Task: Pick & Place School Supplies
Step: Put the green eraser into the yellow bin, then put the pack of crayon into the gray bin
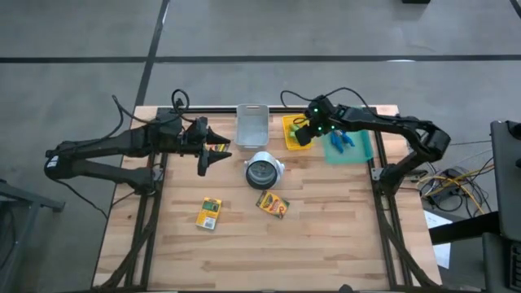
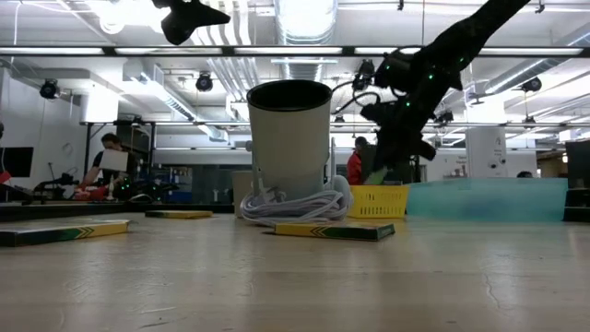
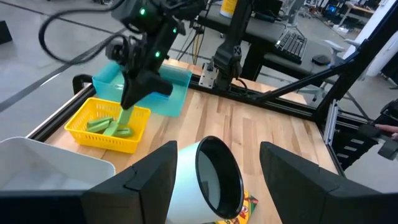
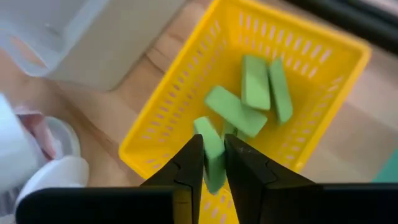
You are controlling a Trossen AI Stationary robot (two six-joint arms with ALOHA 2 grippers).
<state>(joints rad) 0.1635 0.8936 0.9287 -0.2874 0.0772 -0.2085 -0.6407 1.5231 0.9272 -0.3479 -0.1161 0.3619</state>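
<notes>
From above, the right claw [image 1: 304, 130] hangs over the yellow basket [image 1: 291, 124] at the far side of the worktop [image 1: 326, 244], beside a grey bin [image 1: 251, 124] and a teal tray [image 1: 358, 148]. The left claw [image 1: 203, 165] waits near the cup [image 1: 262, 171]. 2 crayon boxes [image 1: 209, 213] [image 1: 273, 203] lie nearer the front.

At table height, the cup [image 2: 289, 148] stands in front of the basket [image 2: 379, 200].

The left wrist view shows the left claw's fingers [image 3: 140, 180] part open, with the cup [image 3: 211, 180] beyond them, touching nothing.

The right wrist view shows the right claw [image 4: 215, 163] pinching 1 green stick [image 4: 212, 155] narrowly above the basket [image 4: 161, 134], where 3 more sticks [image 4: 255, 82] lie.
</notes>
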